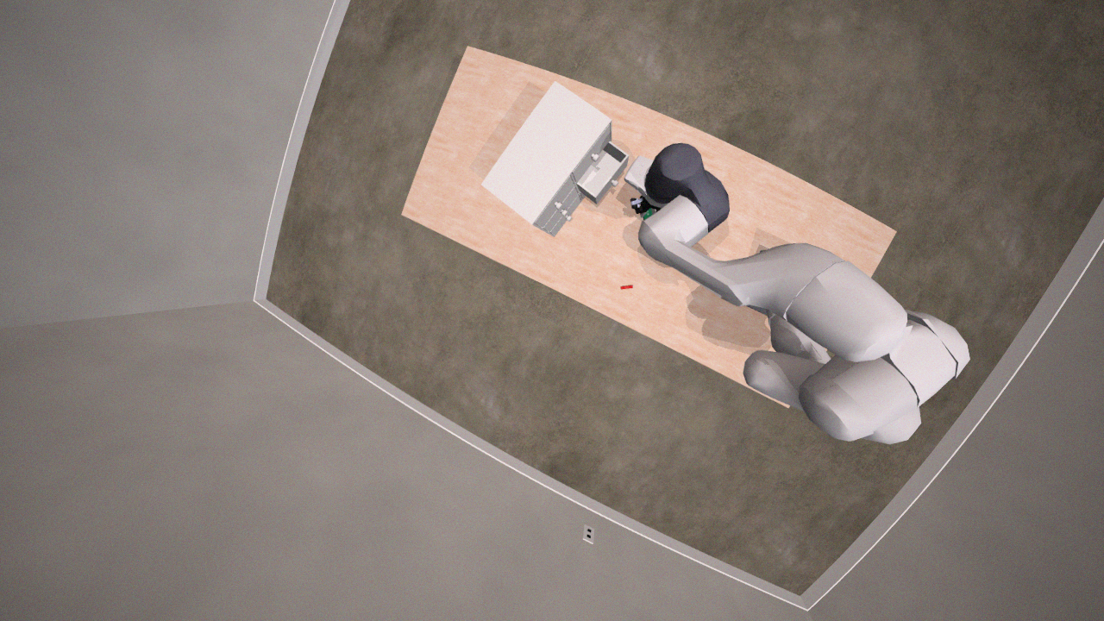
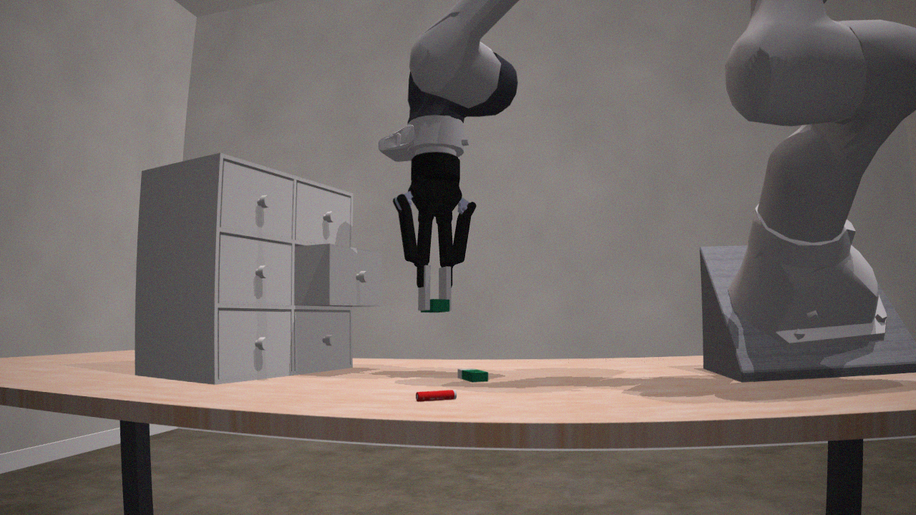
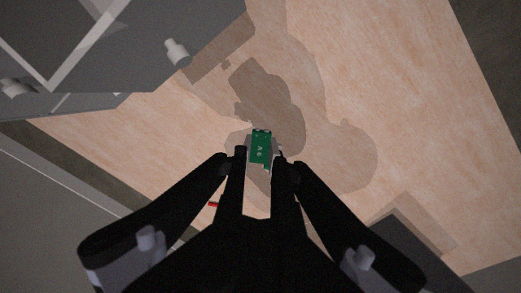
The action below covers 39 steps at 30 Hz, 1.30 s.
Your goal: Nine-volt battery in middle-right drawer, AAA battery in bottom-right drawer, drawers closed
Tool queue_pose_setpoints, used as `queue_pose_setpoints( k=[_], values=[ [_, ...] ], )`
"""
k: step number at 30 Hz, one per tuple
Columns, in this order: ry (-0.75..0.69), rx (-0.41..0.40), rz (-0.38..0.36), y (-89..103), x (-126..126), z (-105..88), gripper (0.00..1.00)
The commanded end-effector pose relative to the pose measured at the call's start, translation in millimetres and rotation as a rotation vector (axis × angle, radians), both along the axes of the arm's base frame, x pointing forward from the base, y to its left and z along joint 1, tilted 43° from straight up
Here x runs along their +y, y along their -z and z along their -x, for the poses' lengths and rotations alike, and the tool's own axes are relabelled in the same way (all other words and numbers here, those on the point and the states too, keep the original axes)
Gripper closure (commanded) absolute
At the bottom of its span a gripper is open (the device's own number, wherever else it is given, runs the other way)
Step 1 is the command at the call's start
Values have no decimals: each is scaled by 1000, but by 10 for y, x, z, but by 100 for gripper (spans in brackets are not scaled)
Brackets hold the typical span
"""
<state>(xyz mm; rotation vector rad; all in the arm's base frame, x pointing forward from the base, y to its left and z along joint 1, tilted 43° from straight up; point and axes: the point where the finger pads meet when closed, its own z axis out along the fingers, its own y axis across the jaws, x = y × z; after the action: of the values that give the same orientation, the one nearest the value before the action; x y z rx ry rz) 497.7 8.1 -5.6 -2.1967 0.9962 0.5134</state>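
Observation:
My gripper (image 2: 435, 306) (image 3: 260, 144) (image 1: 637, 204) is shut on the green nine-volt battery (image 2: 439, 306) (image 3: 260, 147), marked "9 V", and holds it high above the table. The grey small chest (image 1: 544, 150) (image 2: 179, 269) (image 3: 102, 49) stands to the left. Its middle-row right drawer (image 2: 333, 275) (image 1: 604, 173) is pulled partly out; the other drawers are pushed in. The gripper hangs just in front of that open drawer, with the battery level with the drawer's bottom edge. The red AAA battery (image 1: 626, 286) (image 2: 435, 395) (image 3: 212, 203) lies on the table near its front edge.
A second small green block (image 2: 473, 375) lies on the wooden table (image 2: 576, 410) (image 1: 478, 92) below the gripper. The robot's grey base wedge (image 2: 800, 345) stands at the right end. The table's edge runs close behind the chest.

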Motion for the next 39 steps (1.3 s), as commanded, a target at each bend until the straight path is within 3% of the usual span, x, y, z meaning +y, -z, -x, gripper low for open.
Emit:
queue_pose_setpoints(
  k=[1,2,3,10,13,26,39],
  values=[
    [-171,-168,1,-10,4,-7,86],
    [-171,-168,1,-10,4,-7,86],
    [-243,-238,-4,-76,69,-21,86],
    [-435,-418,-13,-210,202,-44,86],
    [-487,-466,-15,-244,237,-49,86],
    [-499,-478,-17,-290,206,-54,86],
    [-499,-478,-17,-592,-72,-85,86]
  ],
)
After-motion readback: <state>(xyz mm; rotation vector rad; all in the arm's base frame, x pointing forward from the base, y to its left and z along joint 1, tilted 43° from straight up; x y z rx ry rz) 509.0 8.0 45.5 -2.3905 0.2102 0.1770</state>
